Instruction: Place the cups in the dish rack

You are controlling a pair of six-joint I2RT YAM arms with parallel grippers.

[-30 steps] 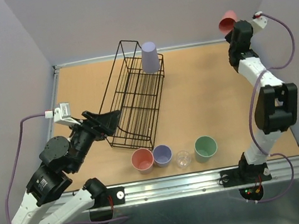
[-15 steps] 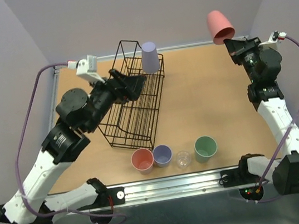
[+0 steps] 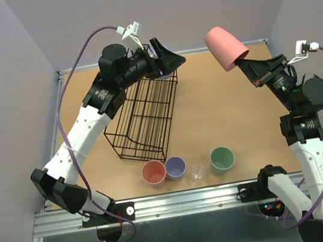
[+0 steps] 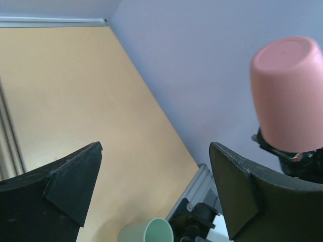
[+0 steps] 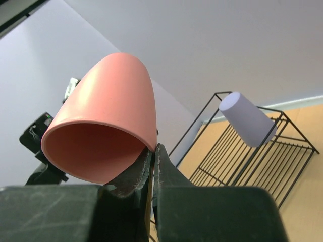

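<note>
Transfer in hand: a salmon-pink plastic tumbler [image 3: 225, 47] is pinched by its rim in the right gripper [image 3: 245, 64], fingers [image 5: 169, 176] clamped narrow. It is tilted, high above the table [image 3: 226, 108] at two o'clock. The long black wire dish rack [image 3: 143, 117] lies at eleven o'clock, with a lavender tumbler [image 5: 247, 123] bottom-up at its far end. The left gripper [image 3: 170, 56] hovers over that end, fingers wide, holding nothing. Four more stand at six o'clock: pink tumbler [image 3: 154, 172], second lavender tumbler [image 3: 175, 167], clear tumbler [image 3: 198, 172], mint-green tumbler [image 3: 222, 159]. Judgement: next, the right arm must swing toward ten o'clock, lower the cup between the bars and release it.
</note>
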